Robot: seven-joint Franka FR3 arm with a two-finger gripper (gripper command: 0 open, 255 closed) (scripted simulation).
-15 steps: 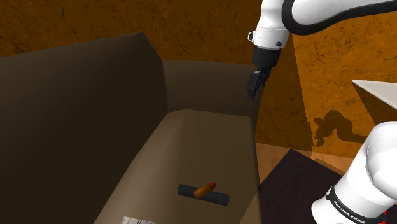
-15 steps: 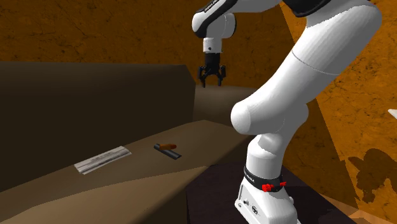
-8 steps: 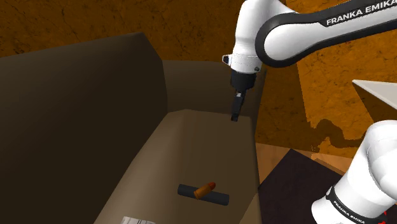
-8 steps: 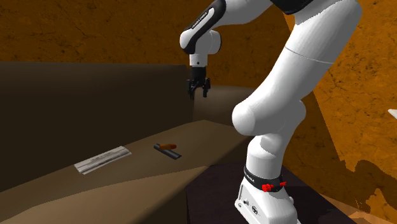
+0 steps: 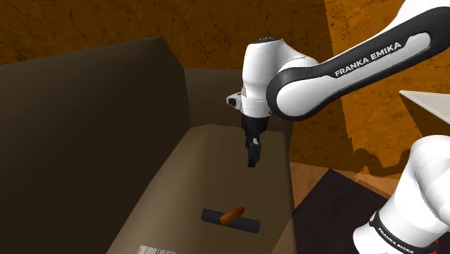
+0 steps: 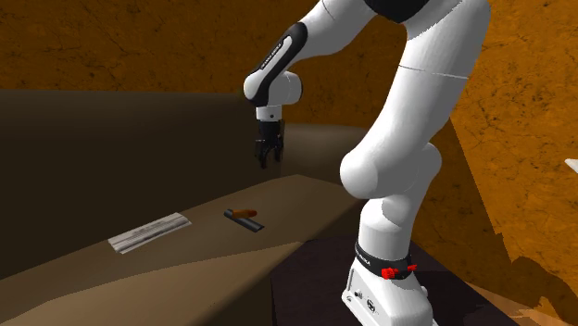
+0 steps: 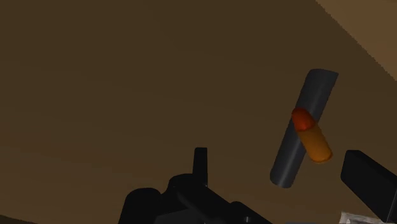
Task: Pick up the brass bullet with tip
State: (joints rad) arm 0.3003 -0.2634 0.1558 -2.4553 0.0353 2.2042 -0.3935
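The jaws hang in the air above the brown seat [image 5: 216, 155], and they are open; the two black fingers [image 7: 368, 184] stand far apart with nothing between them.

The bullet [image 5: 232, 214] is down below the jaws and well apart from them; it is not under the middle of the gap, but more to the side of one finger. It is small and orange, with a redder tip; it lies on top of a dark round stick [image 5: 249, 224] and crosses it at a slant. A flat grey and white striped thing [image 6: 148, 231] lies on the seat further away from the jaws, past the bullet.

Here is what I think could go wrong. The bullet is round and it sits on another round thing; a small bump could make it roll off and away. If the jaws go straight down from here, one finger may land on the bullet or on the stick and push it; the jaws should first get right over it. If the jaws close along the wrong line, they may grab the stick too, or only the stick. If they pinch the bullet near its thin tip, it may pop out; the fat middle looks safer.
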